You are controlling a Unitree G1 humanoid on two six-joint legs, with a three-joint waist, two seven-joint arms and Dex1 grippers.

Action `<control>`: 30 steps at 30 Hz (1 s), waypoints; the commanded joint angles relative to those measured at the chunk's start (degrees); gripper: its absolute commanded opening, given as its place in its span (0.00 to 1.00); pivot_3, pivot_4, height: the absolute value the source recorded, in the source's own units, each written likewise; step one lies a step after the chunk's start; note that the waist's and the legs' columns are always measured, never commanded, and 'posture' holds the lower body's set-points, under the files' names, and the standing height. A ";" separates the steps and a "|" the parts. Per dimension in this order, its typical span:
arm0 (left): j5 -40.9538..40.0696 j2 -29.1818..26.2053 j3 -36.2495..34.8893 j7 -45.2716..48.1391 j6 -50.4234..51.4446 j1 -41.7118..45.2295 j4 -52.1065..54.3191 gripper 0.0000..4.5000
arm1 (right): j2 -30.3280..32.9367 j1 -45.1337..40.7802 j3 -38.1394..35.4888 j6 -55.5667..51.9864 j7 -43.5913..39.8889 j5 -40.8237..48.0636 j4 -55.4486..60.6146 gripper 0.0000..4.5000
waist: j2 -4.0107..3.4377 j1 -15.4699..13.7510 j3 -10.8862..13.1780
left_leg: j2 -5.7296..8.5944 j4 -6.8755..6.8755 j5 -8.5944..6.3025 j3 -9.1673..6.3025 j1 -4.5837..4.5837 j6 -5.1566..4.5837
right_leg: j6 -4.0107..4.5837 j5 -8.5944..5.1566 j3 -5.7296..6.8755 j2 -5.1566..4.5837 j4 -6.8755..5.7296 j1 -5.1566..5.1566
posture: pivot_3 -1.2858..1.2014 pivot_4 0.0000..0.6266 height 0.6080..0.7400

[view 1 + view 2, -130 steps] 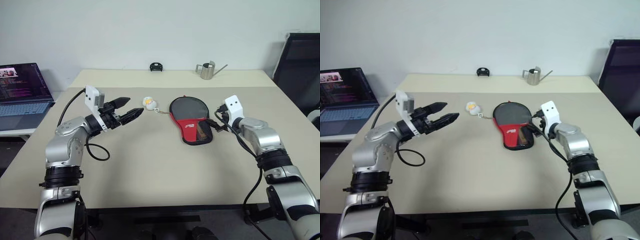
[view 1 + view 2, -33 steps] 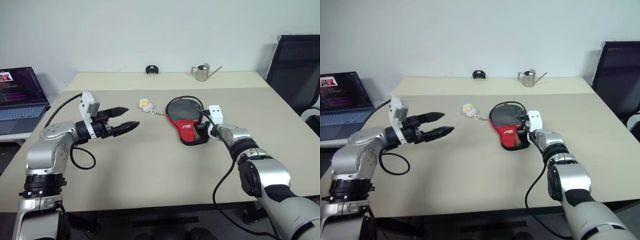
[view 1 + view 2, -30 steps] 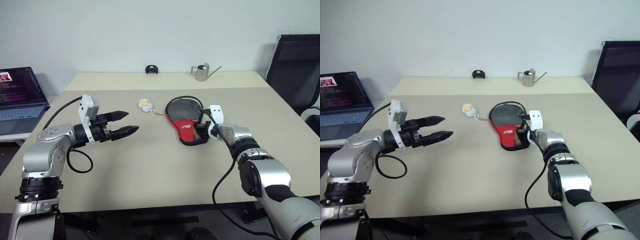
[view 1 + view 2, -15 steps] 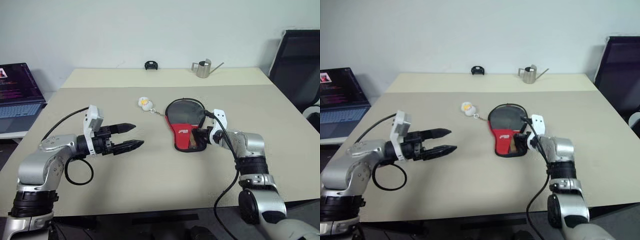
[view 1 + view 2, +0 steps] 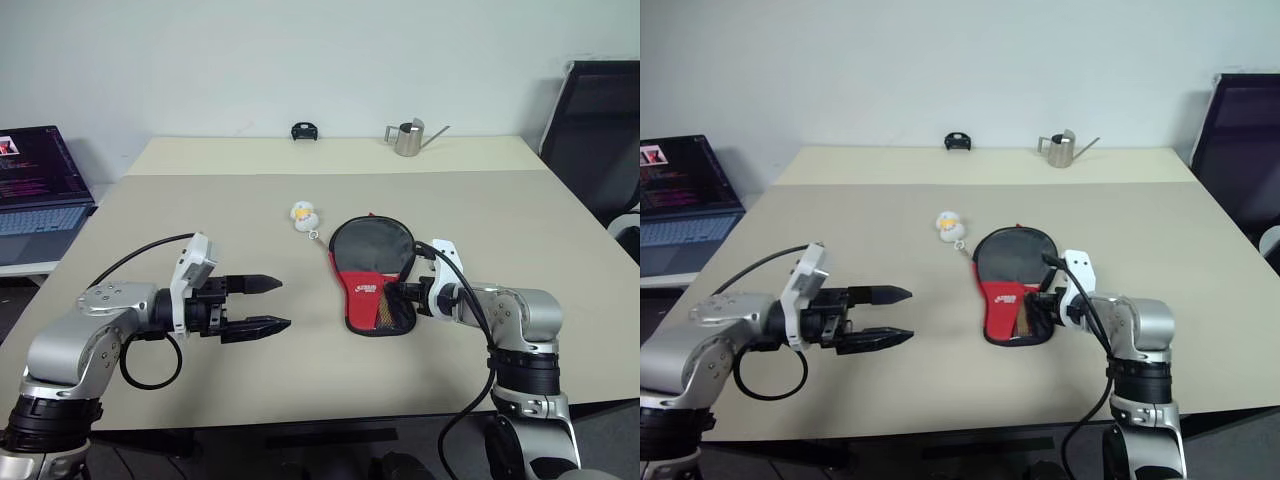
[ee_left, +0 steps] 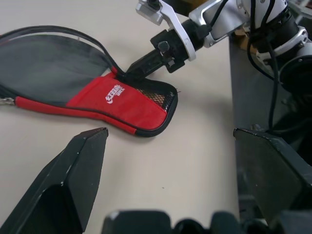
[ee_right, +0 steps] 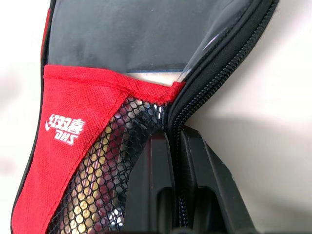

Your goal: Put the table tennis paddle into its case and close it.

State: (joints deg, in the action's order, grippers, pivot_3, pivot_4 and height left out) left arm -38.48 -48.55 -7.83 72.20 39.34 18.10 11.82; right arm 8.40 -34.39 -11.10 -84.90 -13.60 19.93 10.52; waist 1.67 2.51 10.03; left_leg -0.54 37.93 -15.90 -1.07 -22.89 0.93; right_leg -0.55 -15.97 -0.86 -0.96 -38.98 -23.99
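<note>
case (image 5: 370, 272) lies on the surface (image 5: 300, 370) at centre, ball charm (image 5: 304, 214) at its 11 o'clock. my right end effector (image 7: 169, 161) is pinched shut on the zipper edge by the mesh pocket; left end effector (image 5: 262, 305), at the case's 9 o'clock, gapes wide and empty. risk: nothing pins the pouch, so a zip pull may drag it or slip off.

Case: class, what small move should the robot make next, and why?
Probably bring the open left claw across to pin the case flat: the right claw is shut on its zip edge beside the mesh, and that edge stands zipped, so pulling alone would likely drag the case.
</note>
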 commanded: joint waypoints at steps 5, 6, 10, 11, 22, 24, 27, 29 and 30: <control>-0.16 -1.99 3.15 4.47 -1.70 -0.20 2.95 1.00 | 3.82 6.63 3.94 -7.60 -3.55 7.76 12.43 0.01 | 0.00 -0.06 0.00 | 0.00 0.01 0.00 -0.01 0.01 0.00 | 0.00 -0.01 -0.01 0.02 0.00 0.01 | 0.52 0.24 1.00; -0.07 -2.15 3.60 4.96 -1.89 -0.07 2.93 1.00 | 4.69 7.60 4.19 -7.60 -3.66 8.90 13.45 0.01 | 0.00 -0.06 0.00 | 0.00 0.01 0.00 0.00 0.01 0.00 | -0.01 -0.01 -0.01 0.01 0.00 0.01 | 0.52 0.24 1.00; 0.07 -2.48 4.52 6.00 -2.34 0.12 2.86 1.00 | 7.06 10.17 4.86 -7.60 -3.44 12.68 16.10 0.01 | 0.00 -0.10 0.00 | 0.00 0.03 0.00 0.00 0.03 -0.01 | -0.01 -0.01 -0.02 0.03 -0.01 0.02 | 0.52 0.24 1.00; 0.09 -2.54 4.68 6.21 -2.42 0.09 2.86 1.00 | 7.89 11.03 4.88 -7.60 -3.30 13.69 16.78 0.01 | 0.00 -0.10 0.00 | 0.00 0.03 0.00 -0.01 0.02 -0.01 | -0.01 -0.01 -0.01 0.04 -0.01 0.01 | 0.52 0.24 1.00; 0.74 -2.31 5.92 6.93 -3.37 0.65 1.61 1.00 | 11.19 16.76 3.36 -7.60 2.33 24.77 21.32 0.01 | 0.01 -0.27 0.00 | 0.00 0.04 0.00 -0.02 0.02 -0.01 | -0.03 -0.02 -0.02 0.05 0.00 0.05 | 0.52 0.24 1.00; 0.80 -2.22 6.05 6.95 -3.48 0.79 1.33 1.00 | 10.52 16.93 3.10 -7.60 4.18 26.21 21.17 0.01 | 0.01 -0.27 -0.01 | -0.01 0.05 0.00 -0.02 0.04 -0.01 | -0.03 -0.02 -0.02 0.05 -0.01 0.05 | 0.52 0.24 1.00; 0.86 -2.16 6.14 6.89 -3.58 0.90 1.05 1.00 | 8.78 16.76 2.78 -7.60 7.12 28.08 20.48 0.01 | 0.01 -0.25 -0.01 | -0.03 0.06 0.00 -0.02 0.05 -0.01 | -0.03 -0.02 -0.03 0.09 -0.03 0.06 | 0.52 0.24 1.00; 0.90 -2.09 6.13 6.79 -3.62 0.99 0.89 1.00 | 7.24 16.66 2.24 -7.60 9.32 28.67 19.50 0.01 | 0.01 -0.18 -0.01 | -0.06 0.06 0.00 -0.02 0.07 -0.01 | -0.02 -0.02 -0.05 0.13 -0.04 0.06 | 0.52 0.24 1.00; 0.91 -2.08 6.10 6.73 -3.62 0.98 0.90 1.00 | 6.67 16.72 2.05 -7.60 10.45 28.90 19.13 0.01 | 0.01 -0.13 -0.01 | -0.07 0.06 0.00 -0.01 0.07 -0.01 | -0.02 -0.02 -0.06 0.14 -0.04 0.06 | 0.52 0.24 1.00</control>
State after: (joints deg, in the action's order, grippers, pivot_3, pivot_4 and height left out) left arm -37.57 -50.22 -1.48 78.30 36.80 18.27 12.53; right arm 16.23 -18.11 -9.55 -91.83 -4.47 46.05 29.82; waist 1.69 2.38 10.02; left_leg -0.62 38.00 -15.89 -1.08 -22.81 0.92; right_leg -0.57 -15.98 -0.93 -0.81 -39.04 -23.92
